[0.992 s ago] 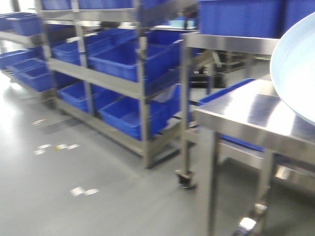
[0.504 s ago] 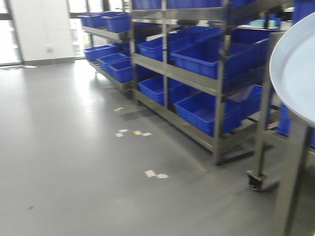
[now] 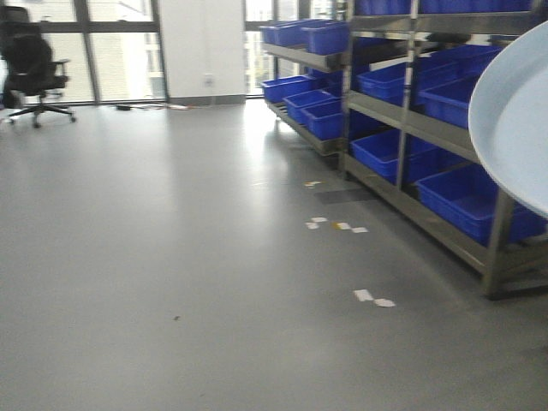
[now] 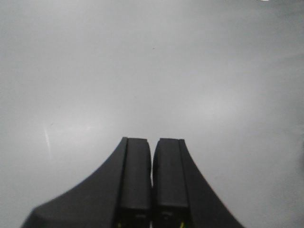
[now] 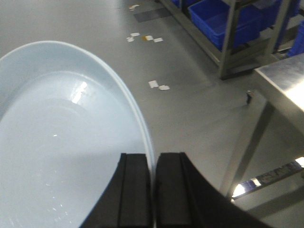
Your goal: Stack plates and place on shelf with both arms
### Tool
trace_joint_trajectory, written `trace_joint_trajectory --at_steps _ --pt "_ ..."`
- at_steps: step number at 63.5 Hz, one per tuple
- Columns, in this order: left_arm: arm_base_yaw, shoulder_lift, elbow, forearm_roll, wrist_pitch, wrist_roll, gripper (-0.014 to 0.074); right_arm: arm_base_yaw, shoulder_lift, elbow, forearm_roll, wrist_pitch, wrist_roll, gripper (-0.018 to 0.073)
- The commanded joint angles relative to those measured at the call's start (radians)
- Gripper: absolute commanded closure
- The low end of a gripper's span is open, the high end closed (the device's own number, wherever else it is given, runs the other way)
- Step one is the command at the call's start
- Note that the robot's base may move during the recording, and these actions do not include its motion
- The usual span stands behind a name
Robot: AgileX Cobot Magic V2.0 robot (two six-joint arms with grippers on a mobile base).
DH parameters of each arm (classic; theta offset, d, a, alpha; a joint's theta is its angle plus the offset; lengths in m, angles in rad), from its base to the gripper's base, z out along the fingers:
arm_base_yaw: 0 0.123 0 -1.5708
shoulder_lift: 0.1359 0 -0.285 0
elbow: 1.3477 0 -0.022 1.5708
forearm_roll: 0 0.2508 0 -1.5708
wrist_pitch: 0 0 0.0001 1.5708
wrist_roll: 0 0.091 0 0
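We hold the plate point(image 5: 57, 137) for the shelf point(image 3: 402, 122), its rim pinched in our right gripper point(image 5: 153, 190), dish left of the jaws; our left gripper point(image 4: 152, 190) is pressed together, empty.

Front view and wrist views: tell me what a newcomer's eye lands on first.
The big pale plate fills the right wrist view's left half, its rim pinched in the right gripper, and juts in at the front view's right edge. Behind it, blue crates line the steel shelf along the right. The left gripper is shut on nothing over grey floor.
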State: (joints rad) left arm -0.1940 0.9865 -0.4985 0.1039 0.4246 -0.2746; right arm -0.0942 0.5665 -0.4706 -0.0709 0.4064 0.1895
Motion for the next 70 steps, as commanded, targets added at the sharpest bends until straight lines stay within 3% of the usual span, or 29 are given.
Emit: trace_joint_trajectory --at_steps 1,70 --pt "0.004 -0.008 -0.026 -0.001 -0.063 -0.007 0.051 0.0 0.002 -0.03 -0.001 -0.097 -0.005 0.0502" --pt "0.004 -0.01 -0.026 -0.001 -0.057 -0.007 0.051 0.0 0.005 -0.03 -0.001 -0.097 -0.005 0.0502"
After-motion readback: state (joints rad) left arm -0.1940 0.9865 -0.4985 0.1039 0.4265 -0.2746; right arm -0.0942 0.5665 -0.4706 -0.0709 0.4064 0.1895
